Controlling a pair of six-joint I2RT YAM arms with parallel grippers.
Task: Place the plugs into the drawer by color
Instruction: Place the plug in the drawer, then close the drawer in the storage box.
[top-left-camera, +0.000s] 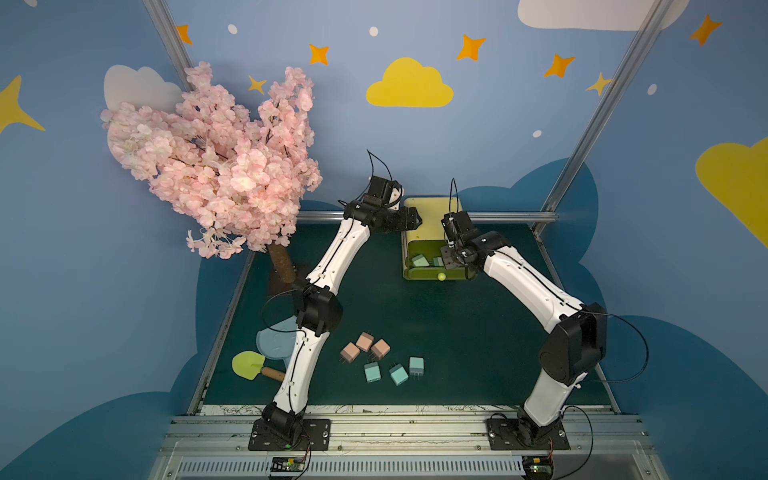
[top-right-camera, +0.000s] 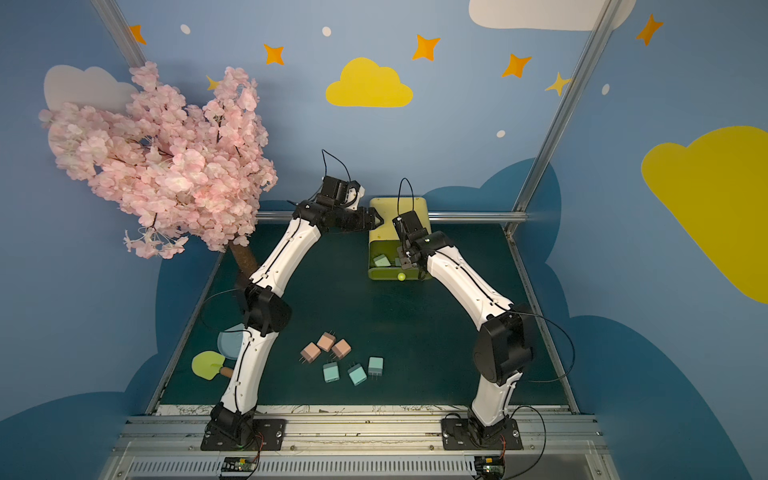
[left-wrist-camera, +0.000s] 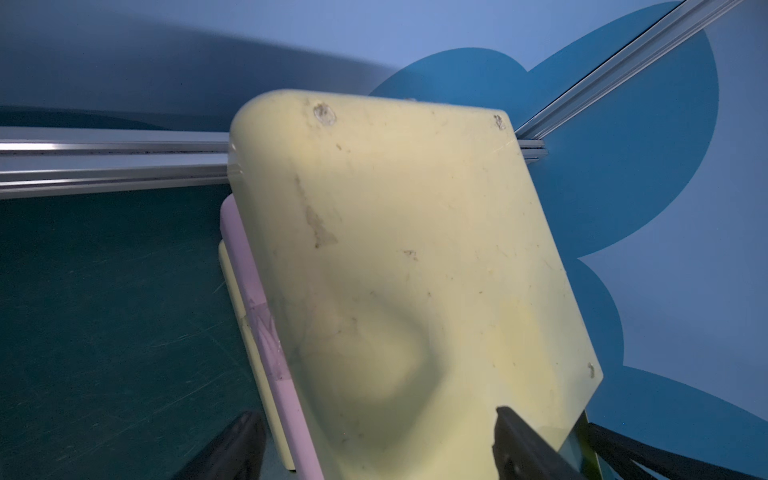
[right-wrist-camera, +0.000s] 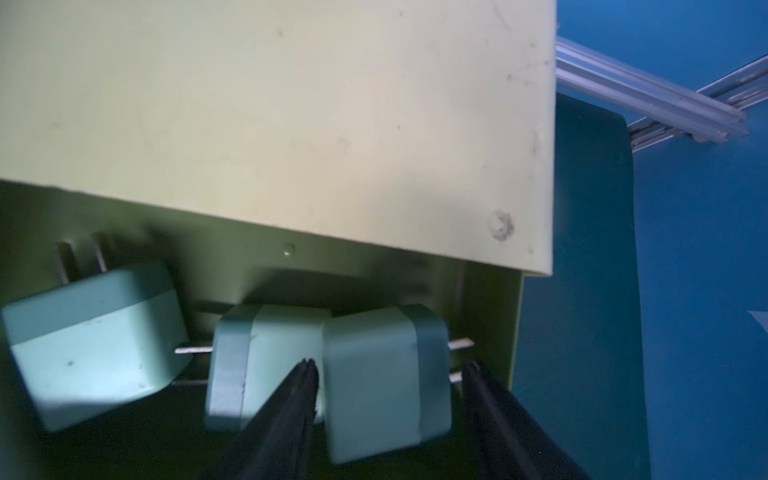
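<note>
While the right gripper (right-wrist-camera: 390, 363) hangs inside the pulled-out top drawer (right-wrist-camera: 516, 324) of the yellow-green cabinet (top-left-camera: 432, 208), its two black fingers stand apart, one on either side of a pale green plug (right-wrist-camera: 374, 386). That plug lies directly between the fingers on the drawer floor. Its prong axis runs from finger to finger, so the two metal prongs (right-wrist-camera: 459, 345) point past one finger toward the drawer's side wall. The opposite finger sits right at the plug's face, and a slim gap shows at the prong side. The plug therefore looks free rather than clamped. Two more pale green plugs (right-wrist-camera: 95, 345) lie beyond the close finger, the nearer one (right-wrist-camera: 266, 361) just beside the straddled plug. Judging by this, the clean way out for the gripper is straight up, since any sideways drift would shove the plugs.

The left gripper (left-wrist-camera: 377, 413) hovers over the cabinet's pale top near its edge, jaws apart and empty. Whether it touches the top cannot be told.

Three peach-pink plugs (top-left-camera: 365, 341) and three light blue plugs (top-left-camera: 399, 374) lie on the dark green mat (top-left-camera: 457, 332), well behind both grippers toward the arm bases. They are somewhat closer to the left arm's base.
</note>
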